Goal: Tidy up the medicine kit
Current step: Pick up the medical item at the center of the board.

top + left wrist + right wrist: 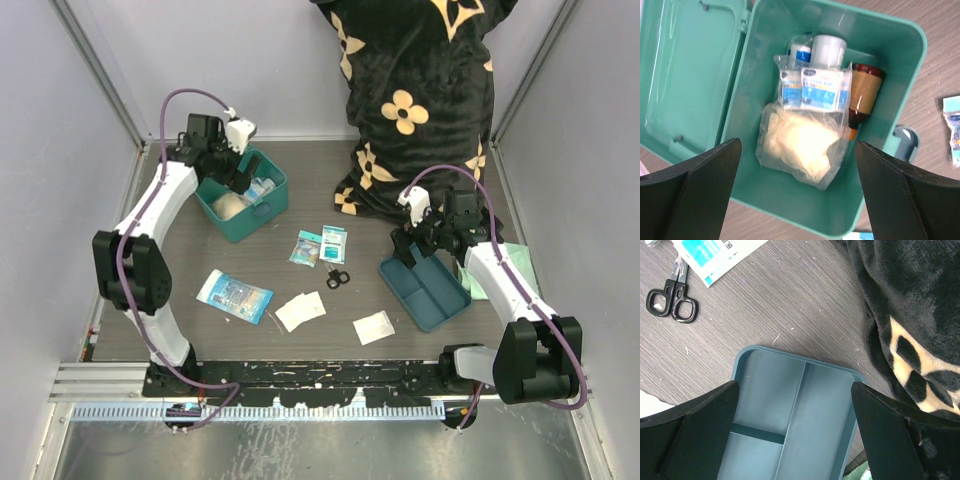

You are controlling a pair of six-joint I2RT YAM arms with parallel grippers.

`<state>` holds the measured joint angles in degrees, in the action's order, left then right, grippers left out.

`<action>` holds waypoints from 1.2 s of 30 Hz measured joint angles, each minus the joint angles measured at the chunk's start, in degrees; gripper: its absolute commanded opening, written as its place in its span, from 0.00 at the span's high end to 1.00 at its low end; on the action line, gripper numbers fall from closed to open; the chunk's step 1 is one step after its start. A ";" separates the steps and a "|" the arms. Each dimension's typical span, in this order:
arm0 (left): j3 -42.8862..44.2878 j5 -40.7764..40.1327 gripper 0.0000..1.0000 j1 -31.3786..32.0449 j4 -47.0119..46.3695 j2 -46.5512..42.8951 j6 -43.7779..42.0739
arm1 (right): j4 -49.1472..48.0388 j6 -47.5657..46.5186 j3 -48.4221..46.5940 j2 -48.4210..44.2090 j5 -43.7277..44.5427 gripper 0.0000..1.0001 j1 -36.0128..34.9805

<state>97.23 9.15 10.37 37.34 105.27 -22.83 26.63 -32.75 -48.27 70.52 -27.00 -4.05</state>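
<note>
At the far left of the table (pixel 310 195), the left gripper (pixel 797 141) is held above the medicine kit (pixel 255 226), and its fingers are spread wide, nothing between them. The kit is seen at the back left of the table, with its lid (pixel 690 75) thrown open to one side. Inside, a clear bag of pale material (pixel 800 150) is laid in the middle, two blue-and-white sachets (pixel 812 90) are propped against it, a white-capped bottle (pixel 829 50) is tucked behind them, and a brown bottle (pixel 862 92) is lying along the wall just beside the sachets. Moving right, a blue-and-white packet (pixel 234 295) is spotted flat on the table nearer the arm bases, and a white packet (pixel 300 310) is found just beside it. Further on, two small teal packets (pixel 306 248) are lying side by side near the middle, with black-handled scissors (pixel 337 277) close in front of them. Another white packet (pixel 374 327) is set apart toward the near edge. Next comes a flat dark-teal divided tray (pixel 425 292), its compartments shown bare in the wrist view. Over its far end the right gripper (pixel 795 385) is poised, fingers parted wide and gripping nothing. A black blanket with cream flowers (pixel 410 90) is heaped at the back, reaching down close to the tray, and a pale green cloth (pixel 515 262) is partly hidden under the right arm.
</note>
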 measured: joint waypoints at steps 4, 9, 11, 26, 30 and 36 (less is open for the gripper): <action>-7.82 -0.57 0.02 0.00 -3.41 -6.54 1.29 | -0.02 0.22 0.00 0.00 0.37 0.00 0.00; -13.97 -0.37 0.02 0.00 -5.38 -14.23 2.97 | -0.04 0.63 -0.02 0.00 0.39 0.00 0.00; -14.16 0.22 0.02 0.00 -5.16 -15.91 3.87 | -0.07 0.85 0.00 0.00 0.42 0.00 0.02; -24.92 6.99 0.01 6.84 -0.85 -25.55 10.54 | -0.09 1.25 -0.02 -0.20 0.39 0.00 0.07; -27.74 5.79 0.02 12.41 -3.04 -25.59 13.11 | -0.07 1.16 0.00 -0.20 0.39 0.00 0.07; -29.20 1.38 0.02 20.44 -6.29 -22.51 14.93 | -0.07 1.07 0.00 -0.22 0.39 0.00 0.07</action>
<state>68.03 10.52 30.81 31.05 82.76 -7.90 26.57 -31.68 -48.27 70.30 -26.61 -3.99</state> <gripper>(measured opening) 0.983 0.999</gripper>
